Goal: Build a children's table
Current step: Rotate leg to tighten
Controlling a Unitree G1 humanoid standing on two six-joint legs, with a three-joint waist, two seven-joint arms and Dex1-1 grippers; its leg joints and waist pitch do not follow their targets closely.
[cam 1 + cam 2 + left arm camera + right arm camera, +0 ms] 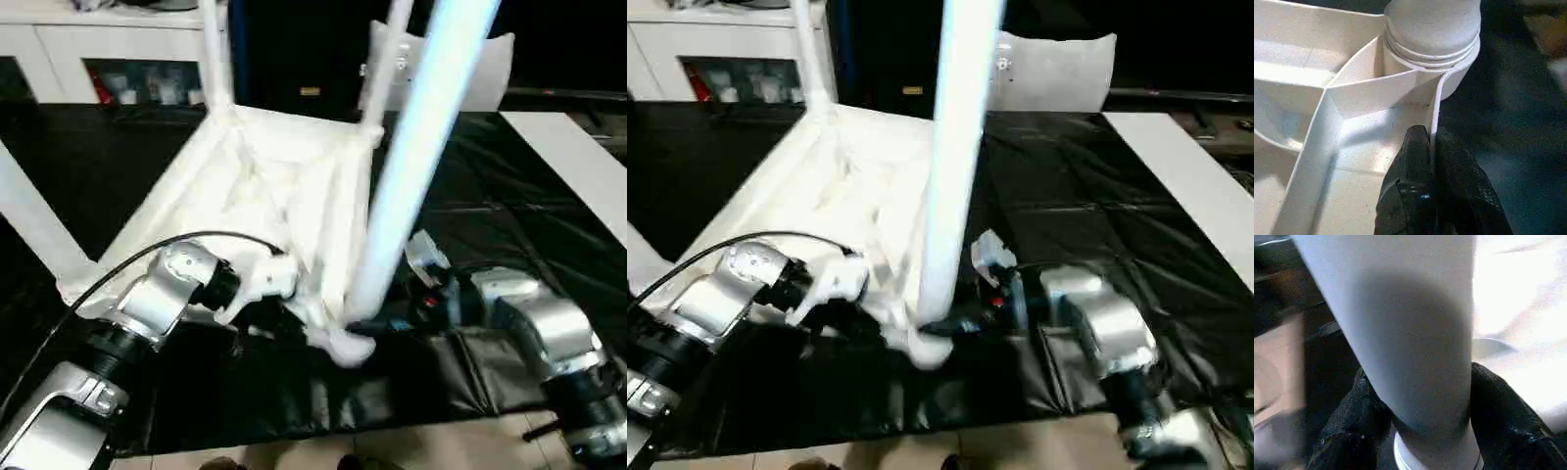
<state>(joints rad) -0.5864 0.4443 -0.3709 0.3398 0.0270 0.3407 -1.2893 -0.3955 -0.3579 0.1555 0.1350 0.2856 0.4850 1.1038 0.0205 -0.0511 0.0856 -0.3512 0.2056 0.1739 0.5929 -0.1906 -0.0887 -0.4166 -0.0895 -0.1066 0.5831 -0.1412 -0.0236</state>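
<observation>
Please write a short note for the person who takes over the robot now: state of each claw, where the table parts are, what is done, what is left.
Left claw: shut on the rim wall of the table top, beside the near corner socket.
Right claw: shut on the near leg, low down, just above that socket.
The top lies underside up, tilted, on the black sheet. The near leg stands in the socket, leaning.
Done: legs rise from both far corners; another leg slants at the left corner.
Left: seat the near leg fully (depth cannot be judged), check the others, turn the table upright.
</observation>
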